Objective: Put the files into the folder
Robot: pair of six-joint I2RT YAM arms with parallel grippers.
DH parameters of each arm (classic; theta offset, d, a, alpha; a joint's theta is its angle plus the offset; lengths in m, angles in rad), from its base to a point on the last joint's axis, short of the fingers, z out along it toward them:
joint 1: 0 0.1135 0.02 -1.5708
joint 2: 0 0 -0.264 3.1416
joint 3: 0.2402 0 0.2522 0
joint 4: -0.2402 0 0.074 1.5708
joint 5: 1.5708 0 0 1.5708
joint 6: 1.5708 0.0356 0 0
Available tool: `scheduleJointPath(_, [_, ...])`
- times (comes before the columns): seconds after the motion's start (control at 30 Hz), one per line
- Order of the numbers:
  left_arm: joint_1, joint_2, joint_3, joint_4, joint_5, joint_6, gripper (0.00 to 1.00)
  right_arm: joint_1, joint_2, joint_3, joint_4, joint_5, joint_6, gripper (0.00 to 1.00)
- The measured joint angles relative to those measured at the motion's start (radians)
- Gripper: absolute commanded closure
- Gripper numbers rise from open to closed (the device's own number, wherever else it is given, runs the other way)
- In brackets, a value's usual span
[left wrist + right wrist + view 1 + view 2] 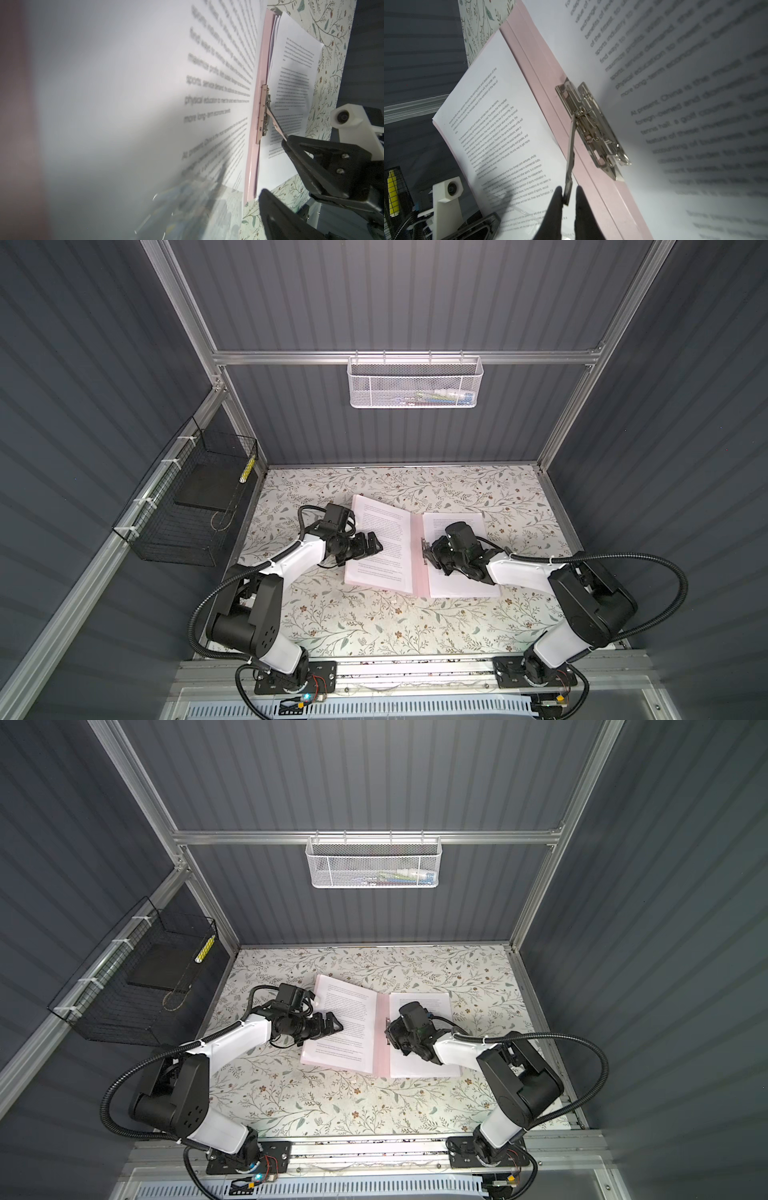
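Lying open on the flowery worktop (374,626), the pink folder (419,568) is seen under both tools in both top views. The files (384,547) are spread over both halves of it, one pile under each tool. The right tool (427,552) is pinched narrow on the thin lever (571,149) of the silver clip (591,128), which is fixed beside the spine. The lever is tilted up from the clip. The left tool (373,546) is held wide over its pile with nothing gripped; whether the paper is touched cannot be told.

A black wire basket (187,514) with a black slab (203,489) is hung well apart, behind the left tool. A white mesh basket (415,383) is hung on the back wall.

The pinch on the lever is shown only in the wrist views; in the top views it is hidden by the right tool itself. Only in the left wrist view are the stacked sheet edges (272,41) shown.
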Motion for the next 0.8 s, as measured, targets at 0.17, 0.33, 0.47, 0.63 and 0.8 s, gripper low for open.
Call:
scheduleJointPath(0.17, [0.000, 0.000, 0.000, 0.000, 0.000, 0.000, 0.00, -0.001, 0.001, 0.000, 0.006, -0.001, 0.004, 0.88])
scheduleJointPath(0.33, [0.000, 0.000, 0.000, 0.000, 0.000, 0.000, 0.00, -0.005, 0.001, 0.000, 0.006, -0.001, 0.004, 0.87])
scheduleJointPath(0.47, [0.000, 0.000, 0.000, 0.000, 0.000, 0.000, 0.00, -0.010, 0.001, -0.001, 0.007, -0.002, 0.005, 0.83])
scheduleJointPath(0.63, [0.000, 0.000, 0.000, 0.000, 0.004, 0.000, 0.00, -0.020, 0.001, -0.008, 0.022, -0.007, 0.008, 0.83])
scheduleJointPath(0.8, [0.000, 0.000, 0.000, 0.000, 0.007, 0.000, 0.00, -0.031, 0.001, -0.010, 0.037, -0.012, 0.011, 0.84])
